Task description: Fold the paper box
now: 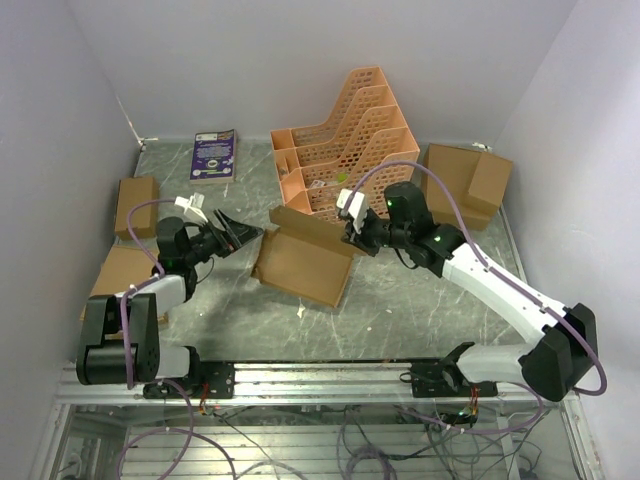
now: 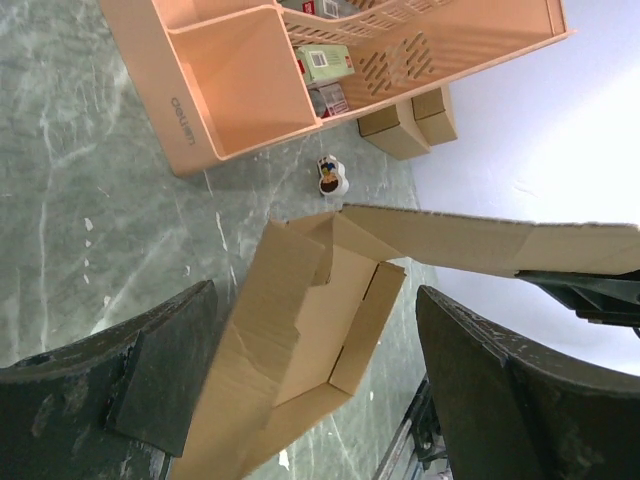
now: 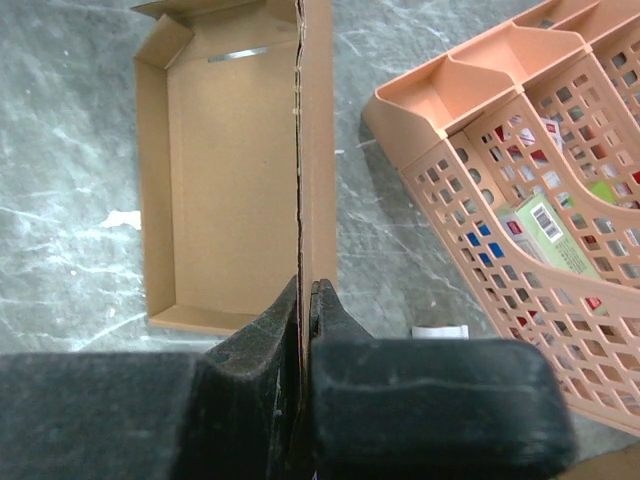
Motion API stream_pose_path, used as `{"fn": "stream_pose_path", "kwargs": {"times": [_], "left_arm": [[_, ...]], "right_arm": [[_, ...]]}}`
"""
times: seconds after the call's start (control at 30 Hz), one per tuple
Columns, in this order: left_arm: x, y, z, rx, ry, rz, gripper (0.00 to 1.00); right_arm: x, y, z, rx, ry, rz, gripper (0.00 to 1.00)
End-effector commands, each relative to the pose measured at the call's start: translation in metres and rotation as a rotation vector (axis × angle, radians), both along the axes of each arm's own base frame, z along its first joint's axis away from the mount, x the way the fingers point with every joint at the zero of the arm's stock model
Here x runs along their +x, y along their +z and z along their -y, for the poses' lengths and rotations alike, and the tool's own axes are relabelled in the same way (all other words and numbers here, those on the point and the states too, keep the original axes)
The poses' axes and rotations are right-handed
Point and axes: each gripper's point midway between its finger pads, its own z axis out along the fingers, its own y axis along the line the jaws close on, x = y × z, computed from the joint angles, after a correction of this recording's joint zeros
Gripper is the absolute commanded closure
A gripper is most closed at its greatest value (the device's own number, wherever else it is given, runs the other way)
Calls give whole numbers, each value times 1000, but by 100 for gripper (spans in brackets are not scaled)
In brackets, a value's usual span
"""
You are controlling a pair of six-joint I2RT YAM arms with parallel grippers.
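While the right claw (image 1: pixel 352 232) pinches the raised lid flap (image 1: pixel 312 228) of the paper box (image 1: pixel 300 265) at the middle of the tabletop (image 1: pixel 420 300), the overhead view shows the left claw (image 1: pixel 246 234) spread wide just beside the box's left corner, holding nothing. An orange lattice file rack (image 1: pixel 345 140) stands close behind the box, ready-made cardboard boxes (image 1: pixel 137 205) sit toward the tabletop's edges, and a purple booklet (image 1: pixel 214 155) lies at the far left.

From the left wrist, two dark fingers (image 2: pixel 150 390) stand far apart at the bottom of the frame. Beyond them the paper box (image 2: pixel 300 350) lies as a shallow tray with low walls up, its lid flap (image 2: pixel 470 245) lifted above it. The file rack (image 2: pixel 240 90) stands farther off.

From the right wrist, the fingers (image 3: pixel 250 350) are clamped on the flap's thin edge, seen as a line running up the frame. The paper box (image 3: pixel 220 180) rests on grey marbled tabletop (image 3: pixel 60 150) at left, apart from the file rack (image 3: pixel 520 220) at right.
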Motion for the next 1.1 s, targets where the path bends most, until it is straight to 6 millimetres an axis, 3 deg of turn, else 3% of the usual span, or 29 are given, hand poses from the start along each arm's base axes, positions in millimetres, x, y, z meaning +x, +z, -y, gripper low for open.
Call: {"fn": "stream_pose_path", "kwargs": {"times": [0.0, 0.1, 0.2, 0.5, 0.77, 0.87, 1.07], "left_arm": [[8, 7, -6, 35, 14, 48, 10], [1, 7, -5, 18, 21, 67, 10], [-6, 2, -8, 7, 54, 68, 10], [-8, -35, -10, 10, 83, -79, 9], [-14, -67, -5, -8, 114, -236, 15], [-14, -75, -5, 10, 121, -256, 17], [-22, -76, 13, -38, 57, -242, 21]], "right_arm": [[7, -5, 8, -64, -2, 101, 100], [7, -27, 11, -139, -13, 132, 100], [6, -37, 14, -186, -16, 202, 100], [-3, -30, 8, -196, 25, 318, 100], [-10, -37, 5, -216, 49, 345, 100], [-13, -39, 4, -209, 65, 330, 100], [-22, -35, 0, -172, 93, 315, 100]]}}
